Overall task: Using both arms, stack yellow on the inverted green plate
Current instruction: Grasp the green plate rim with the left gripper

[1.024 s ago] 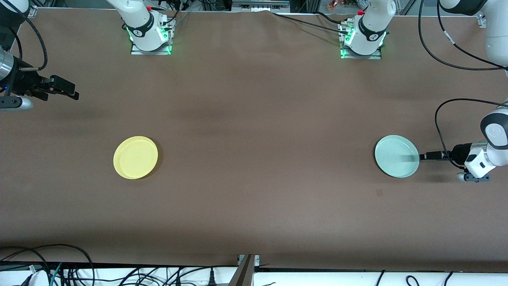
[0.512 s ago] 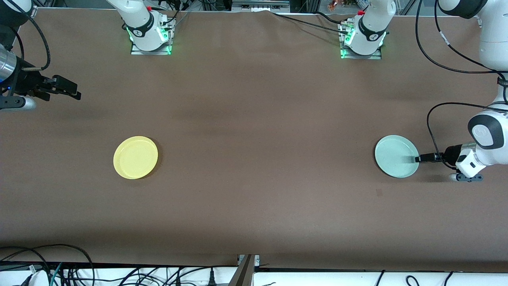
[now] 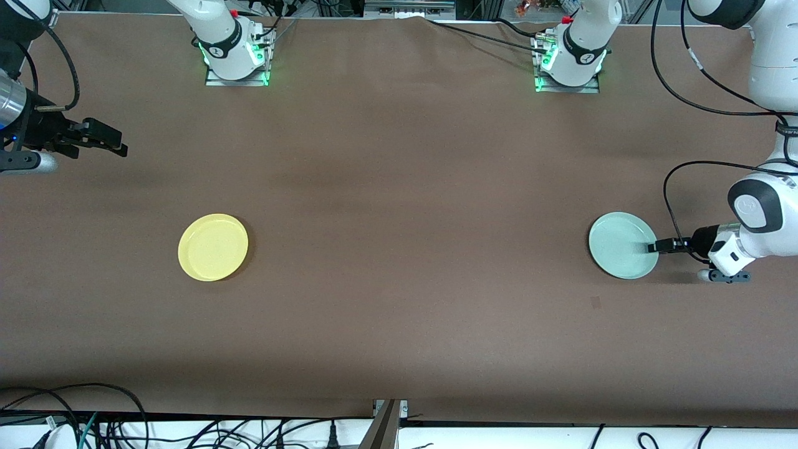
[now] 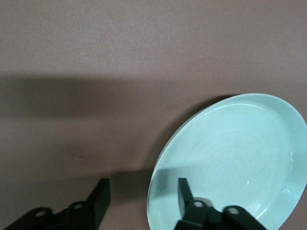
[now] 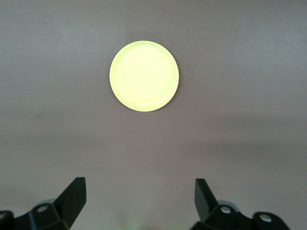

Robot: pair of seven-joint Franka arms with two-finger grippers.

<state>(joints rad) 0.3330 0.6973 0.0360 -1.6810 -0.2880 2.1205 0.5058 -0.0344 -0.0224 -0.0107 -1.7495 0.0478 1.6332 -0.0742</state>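
The yellow plate point(image 3: 212, 247) lies rim up on the brown table toward the right arm's end; it also shows in the right wrist view point(image 5: 144, 75). The pale green plate point(image 3: 623, 253) lies rim up toward the left arm's end. My left gripper point(image 3: 653, 247) is open and low at the edge of that plate. In the left wrist view point(image 4: 141, 194) one finger point(image 4: 184, 191) is over the plate's inside point(image 4: 240, 153), the other outside, the rim between them. My right gripper point(image 3: 115, 144) is open and empty, up over the bare table at its own end point(image 5: 139, 191).
The two arm bases point(image 3: 235, 56) point(image 3: 570, 62) stand at the table's back edge. Cables point(image 3: 93, 424) lie below the table's front edge. A small dark mark point(image 3: 595, 302) is on the table nearer the camera than the green plate.
My left gripper has moved in toward the green plate until its fingers reach across the rim. The right gripper has shifted only slightly. Neither plate has moved.
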